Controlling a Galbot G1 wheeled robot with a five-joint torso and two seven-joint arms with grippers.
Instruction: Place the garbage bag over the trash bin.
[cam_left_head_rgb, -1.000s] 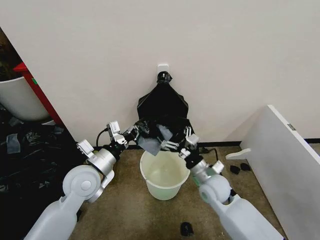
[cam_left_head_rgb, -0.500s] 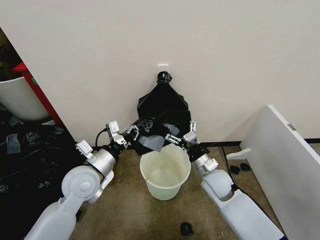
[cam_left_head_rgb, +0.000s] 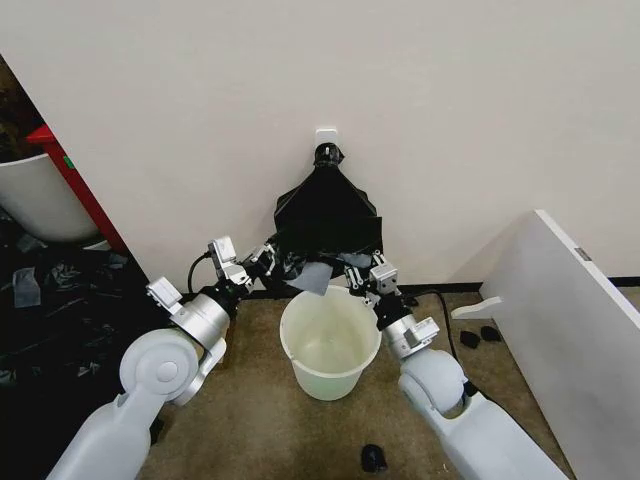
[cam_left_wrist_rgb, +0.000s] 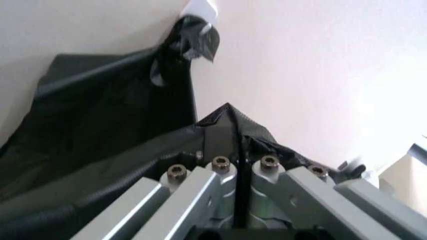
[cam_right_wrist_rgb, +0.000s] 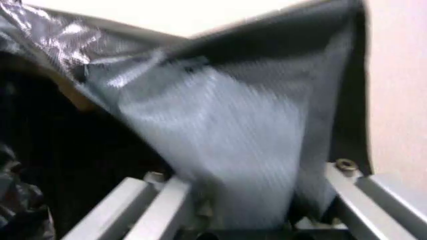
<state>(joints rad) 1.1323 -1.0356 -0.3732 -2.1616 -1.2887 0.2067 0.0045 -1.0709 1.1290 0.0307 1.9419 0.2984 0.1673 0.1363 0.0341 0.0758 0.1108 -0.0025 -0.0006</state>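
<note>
The trash bin (cam_left_head_rgb: 330, 345), a cream-white bucket, stands upright on the floor by the wall. Just above its far rim the garbage bag (cam_left_head_rgb: 308, 272) stretches between my two grippers. My left gripper (cam_left_head_rgb: 268, 262) is shut on the bag's edge; in the left wrist view the black film (cam_left_wrist_rgb: 230, 127) is pinched between the closed fingers (cam_left_wrist_rgb: 200, 192). My right gripper (cam_left_head_rgb: 360, 272) is at the bag's other side, its fingers (cam_right_wrist_rgb: 157, 200) closing on the glossy film (cam_right_wrist_rgb: 227, 150) between them. A black bag bunch (cam_left_head_rgb: 328, 205) hangs on the wall behind.
A wall hook (cam_left_head_rgb: 326, 135) holds the hanging bunch. A white panel (cam_left_head_rgb: 570, 300) leans at the right. At the left are a big white tub (cam_left_head_rgb: 30, 205), a red frame (cam_left_head_rgb: 72, 178) and black sheeting (cam_left_head_rgb: 50, 320). Small dark bits (cam_left_head_rgb: 372, 458) lie on the floor.
My right gripper has moved down and back from over the bin's mouth toward the wall, into the bag. The left gripper has risen slightly, still holding the bag.
</note>
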